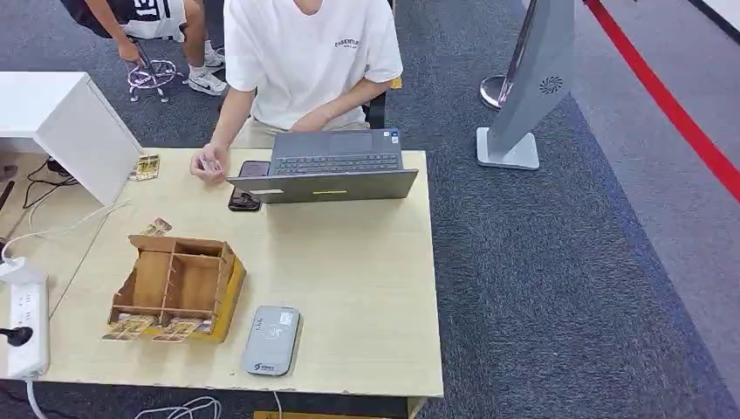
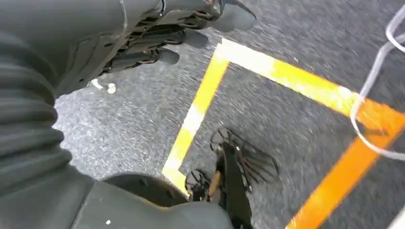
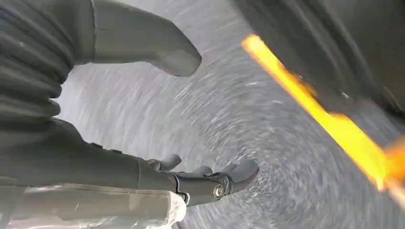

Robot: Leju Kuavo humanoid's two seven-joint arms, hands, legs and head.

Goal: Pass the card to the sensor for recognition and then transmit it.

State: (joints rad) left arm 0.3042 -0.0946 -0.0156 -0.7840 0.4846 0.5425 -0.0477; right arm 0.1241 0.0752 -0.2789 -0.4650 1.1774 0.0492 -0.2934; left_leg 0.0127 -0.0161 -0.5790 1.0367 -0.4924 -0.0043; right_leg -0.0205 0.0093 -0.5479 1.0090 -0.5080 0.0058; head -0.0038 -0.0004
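Head view, wooden organizer (image 1: 174, 284) compartments bare, cards (image 1: 129, 327) at its front, both hands released.

A pale wooden desk (image 1: 366, 288) stands on grey carpet (image 1: 558, 288), where a red line (image 1: 672, 109) runs diagonally at the far right. A white cabinet (image 1: 61, 118) sits beside the desk, a grey freestanding kiosk (image 1: 532, 87) beyond it, and yellow floor tape (image 2: 200, 100) crosses the carpet below
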